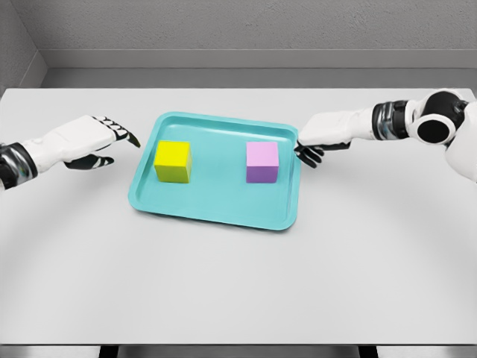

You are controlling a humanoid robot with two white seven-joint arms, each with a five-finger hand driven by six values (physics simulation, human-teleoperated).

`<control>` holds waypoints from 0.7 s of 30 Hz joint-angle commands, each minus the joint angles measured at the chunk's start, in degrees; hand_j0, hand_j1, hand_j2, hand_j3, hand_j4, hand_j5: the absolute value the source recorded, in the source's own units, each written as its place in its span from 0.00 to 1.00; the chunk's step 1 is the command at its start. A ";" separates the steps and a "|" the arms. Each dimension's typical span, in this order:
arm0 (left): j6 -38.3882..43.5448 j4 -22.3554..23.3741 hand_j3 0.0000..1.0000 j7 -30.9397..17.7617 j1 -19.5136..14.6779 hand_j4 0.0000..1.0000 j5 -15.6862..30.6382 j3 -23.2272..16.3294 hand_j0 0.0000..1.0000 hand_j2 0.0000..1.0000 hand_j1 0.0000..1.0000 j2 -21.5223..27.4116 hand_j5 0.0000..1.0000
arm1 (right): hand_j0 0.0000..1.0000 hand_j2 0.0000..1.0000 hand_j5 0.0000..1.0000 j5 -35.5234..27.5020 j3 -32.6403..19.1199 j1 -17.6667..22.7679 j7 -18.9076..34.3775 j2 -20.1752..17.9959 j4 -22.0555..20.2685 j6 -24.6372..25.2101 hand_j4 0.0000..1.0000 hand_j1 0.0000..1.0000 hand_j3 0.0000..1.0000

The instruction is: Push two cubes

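I'm holding my left hand (95, 140) flat, fingers together, just left of the tray (216, 212). My right hand (319, 142) is touching its right rim, fingers extended. Yellow cube (173, 161) and purple cube (262, 162) are sitting inside, apart.

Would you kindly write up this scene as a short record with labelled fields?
surface: white table
tray: teal tray, lying flat near the table's middle
yellow cube: yellow cube, on the tray's left half
purple cube: purple cube, on the tray's right half
cube spacing: apart, not touching
left hand: left hand, left of the tray, fingers extended, holding nothing
right hand: right hand, at the tray's right rim, fingertips close to it, holding nothing
contact with cubes: none
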 commanded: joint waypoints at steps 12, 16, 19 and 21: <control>0.16 2.51 0.66 0.03 -0.62 0.66 0.23 -0.14 0.66 0.66 0.66 -3.87 0.66 | 0.11 0.11 0.11 0.94 2.59 -0.88 -0.01 3.00 2.50 0.13 0.11 0.11 0.11; 0.16 3.83 0.66 0.03 -1.14 0.66 0.23 -0.06 0.66 0.66 0.66 -3.70 0.66 | 0.11 0.11 0.11 0.94 2.59 -0.97 -0.01 3.00 2.50 0.13 0.11 0.11 0.11; 0.16 4.01 0.66 0.03 -1.14 0.66 0.23 -0.06 0.66 0.66 0.66 -3.52 0.66 | 0.11 0.11 0.11 0.94 2.68 -0.97 -0.01 3.08 2.50 0.13 0.11 0.11 0.11; 0.16 6.90 0.66 0.03 -2.20 0.66 0.23 0.03 0.66 0.66 0.66 -3.69 0.66 | 0.11 0.11 0.11 0.94 2.68 -0.97 -0.01 3.52 2.50 0.13 0.11 0.11 0.11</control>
